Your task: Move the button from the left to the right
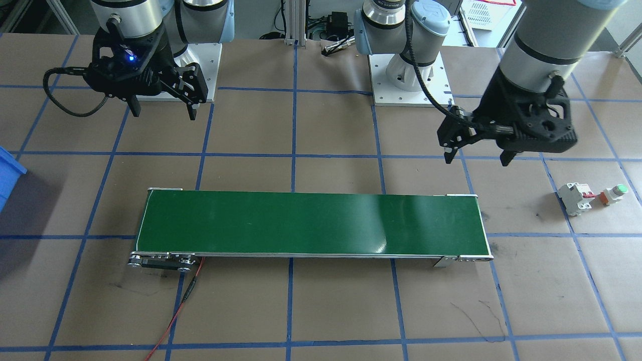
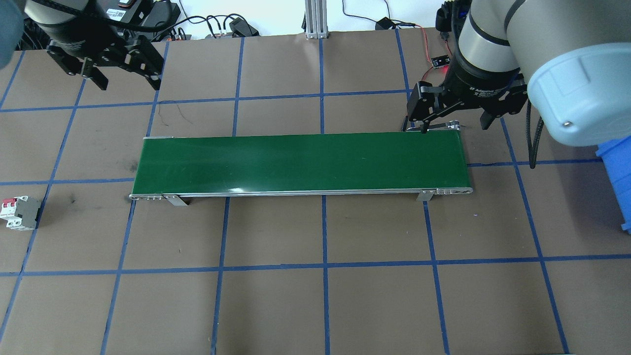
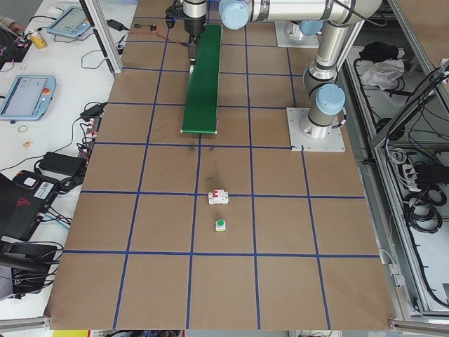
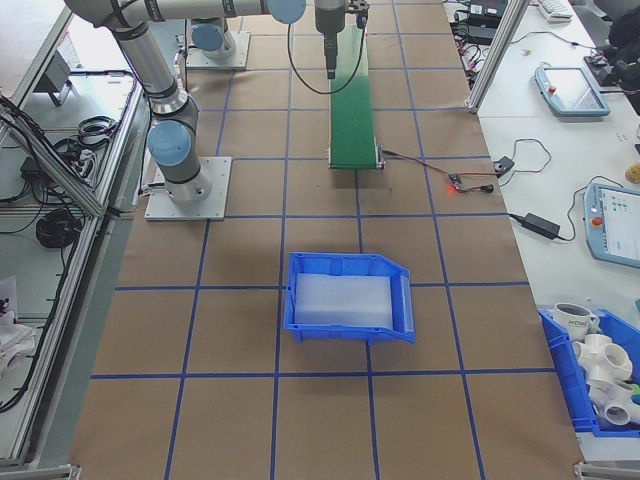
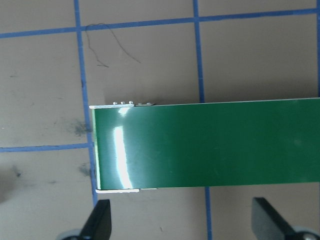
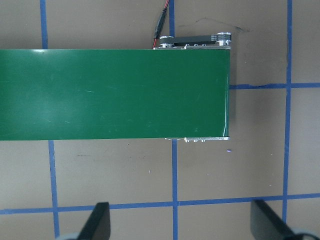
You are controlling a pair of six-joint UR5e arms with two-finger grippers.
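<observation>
Button (image 1: 615,194) on table, left jaws (image 1: 477,156) well apart

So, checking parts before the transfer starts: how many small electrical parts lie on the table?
2, both beyond the belt's left end: the button and, right beside it, the circuit breaker. None seems hidden.

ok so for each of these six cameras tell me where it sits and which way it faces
Front-facing: across the table, facing the robot; left gripper, button, conveyor belt.
Overhead: behind the robot, looking down; right gripper.
Exterior left: table's left end; circuit breaker.
Exterior right: table's right end; blue bin.
Left wrist: straight down over the belt's left end; both fingertips.
Right wrist: straight down over the belt's right end.
All share the belt.
</observation>
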